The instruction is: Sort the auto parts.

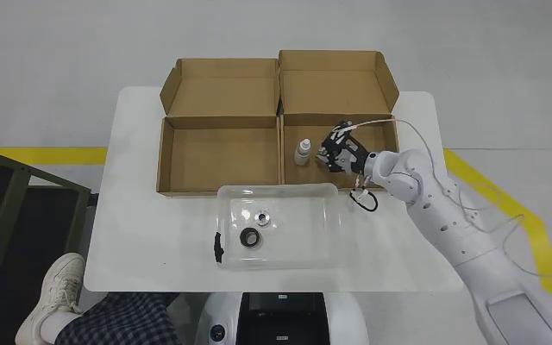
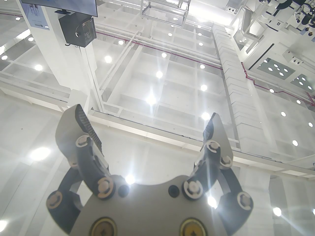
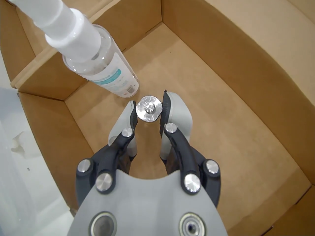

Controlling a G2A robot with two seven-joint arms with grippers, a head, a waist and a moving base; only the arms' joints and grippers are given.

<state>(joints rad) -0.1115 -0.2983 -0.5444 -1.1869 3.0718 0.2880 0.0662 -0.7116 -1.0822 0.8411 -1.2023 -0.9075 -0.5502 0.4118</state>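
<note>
Silver round part [image 3: 149,111] pinched in right gripper [image 3: 148,104], low inside cardboard box [image 3: 221,50], just beside upright bottle [image 3: 108,67]. Release gently, clear of bottle. Left gripper [image 2: 145,112] spread.

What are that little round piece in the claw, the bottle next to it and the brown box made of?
The round piece looks like metal: bright silver, with glints and fine machining marks. The bottle has a clear body, probably plastic though glass is possible, and a matte white, plastic-looking cap. The box is brown cardboard, matte, with folded walls and raw cut edges.
</note>
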